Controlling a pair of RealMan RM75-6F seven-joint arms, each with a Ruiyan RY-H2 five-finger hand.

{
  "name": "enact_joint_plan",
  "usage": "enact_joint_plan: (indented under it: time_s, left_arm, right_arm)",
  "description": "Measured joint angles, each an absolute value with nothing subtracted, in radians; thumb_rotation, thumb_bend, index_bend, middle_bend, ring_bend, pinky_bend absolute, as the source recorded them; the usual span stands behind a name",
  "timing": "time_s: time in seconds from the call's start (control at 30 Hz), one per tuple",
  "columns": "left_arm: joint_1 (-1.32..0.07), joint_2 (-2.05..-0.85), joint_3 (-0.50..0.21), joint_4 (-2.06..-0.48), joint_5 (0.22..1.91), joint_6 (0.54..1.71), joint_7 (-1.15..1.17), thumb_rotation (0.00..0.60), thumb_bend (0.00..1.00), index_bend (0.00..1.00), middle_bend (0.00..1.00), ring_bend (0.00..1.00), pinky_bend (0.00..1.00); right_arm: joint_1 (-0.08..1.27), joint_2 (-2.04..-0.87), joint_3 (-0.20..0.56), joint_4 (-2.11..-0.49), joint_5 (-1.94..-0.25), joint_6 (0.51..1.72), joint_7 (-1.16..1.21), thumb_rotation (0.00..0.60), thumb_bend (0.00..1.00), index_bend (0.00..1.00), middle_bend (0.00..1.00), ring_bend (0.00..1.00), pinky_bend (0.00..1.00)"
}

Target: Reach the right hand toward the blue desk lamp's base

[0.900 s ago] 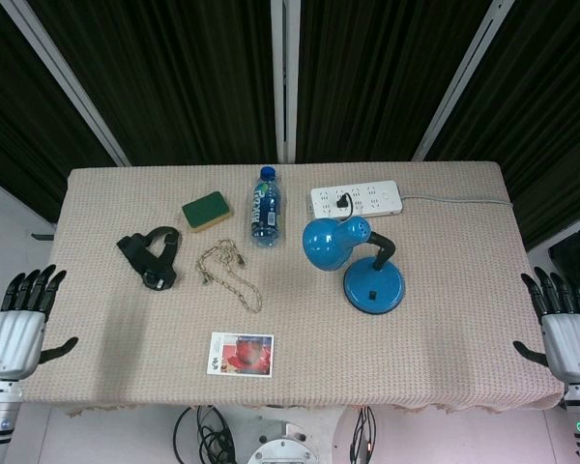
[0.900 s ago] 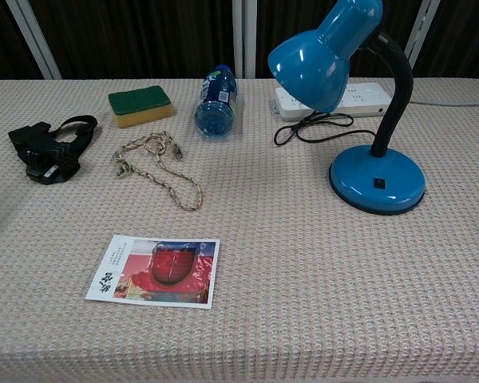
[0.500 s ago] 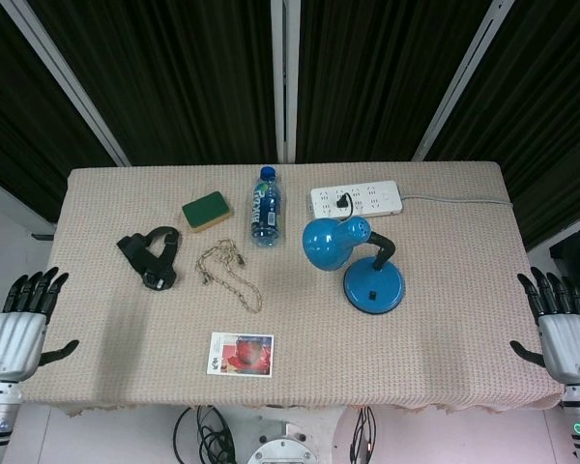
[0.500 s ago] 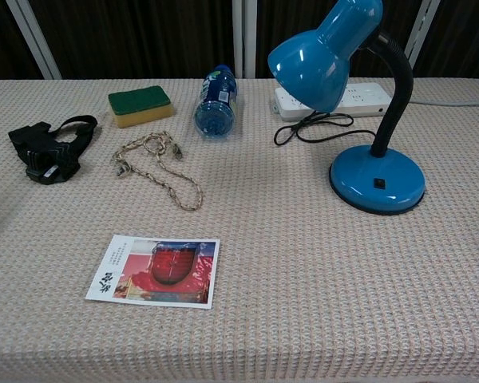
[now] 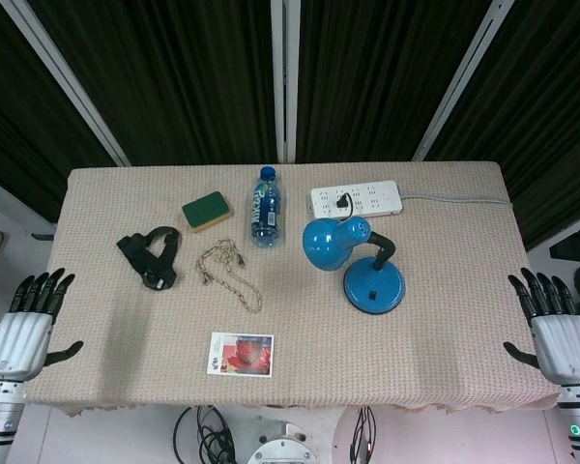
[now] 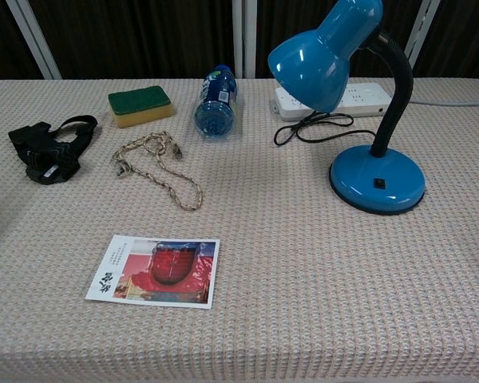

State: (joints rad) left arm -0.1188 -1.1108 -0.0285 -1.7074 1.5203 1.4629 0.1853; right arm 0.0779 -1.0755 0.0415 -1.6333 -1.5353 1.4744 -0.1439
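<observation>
Blue lamp base (image 5: 374, 287) sits well apart from the spread, empty right hand (image 5: 558, 333); a careless reach risks knocking the shade (image 5: 329, 243).

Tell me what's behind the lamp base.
Behind the lamp base lies a white power strip with the lamp's black cord looped before it. The shade covers part of the strip in the chest view.

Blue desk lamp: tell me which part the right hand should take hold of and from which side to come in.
Probably the round base of the blue desk lamp, approached from its open right side. The base lies flat and low on the table, the neck rises from its rear, and the shade leans away to the left. The right hand, open, hangs off the table's right edge.
</observation>
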Motion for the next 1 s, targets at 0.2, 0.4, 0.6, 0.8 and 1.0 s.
enact_joint_plan:
  time_s: [0.2,0.4,0.6,0.8,1.0]
  left_arm:
    - [-0.117,-1.115,-0.03,-1.701,1.53,1.477,0.176,0.6,0.06,0.0,0.0,0.0,0.0]
    - [-0.113,-1.122,-0.025,-1.689,1.53,1.476,0.169,0.6,0.05,0.0,0.0,0.0,0.0]
    - [-0.111,-1.122,-0.025,-1.683,1.523,1.473,0.163,0.6,0.06,0.0,0.0,0.0,0.0]
    - [-0.117,-1.128,-0.024,-1.676,1.518,1.46,0.163,0.6,0.06,0.0,0.0,0.0,0.0]
    - [-0.118,-1.124,-0.022,-1.684,1.521,1.46,0.179,0.6,0.06,0.0,0.0,0.0,0.0]
  right_arm:
    - [0.091,-1.08,0.036,-1.629,-1.557,1.461,-0.107,0.6,0.03,0.0,0.46,0.54,0.55]
    - [0.121,-1.074,0.028,-1.647,-1.564,1.402,-0.094,0.6,0.03,0.0,0.96,0.92,0.88]
    - [0.144,-1.098,0.021,-1.654,-1.577,1.37,-0.115,0.6,0.36,0.0,1.0,0.97,0.93]
    - [0.187,-1.137,0.016,-1.66,-1.578,1.293,-0.142,0.6,0.51,0.0,1.0,0.97,0.93]
    - [0.258,-1.226,0.024,-1.658,-1.523,1.154,-0.216,0.6,0.63,0.0,1.0,0.97,0.93]
